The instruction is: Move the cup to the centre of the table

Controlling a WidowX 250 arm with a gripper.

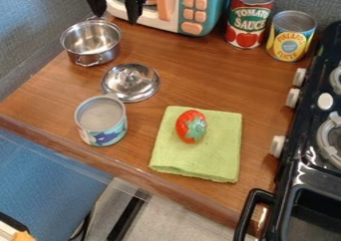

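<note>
My gripper (116, 7) hangs at the top left, above the back of the wooden table (220, 78), its two fingers apart with nothing held between them. The cup (103, 123) is a round, can-like container with a grey top and a teal and blue patterned side. It stands upright near the table's front left edge, well below the gripper in the view and left of the green cloth.
A metal pot (91, 43) is just below the gripper, with a lid (131, 82) between pot and cup. A strawberry (192, 126) lies on the green cloth (206, 160). Cans (248, 18) and a toy microwave (193, 8) stand behind; a black stove (307, 160) borders the right.
</note>
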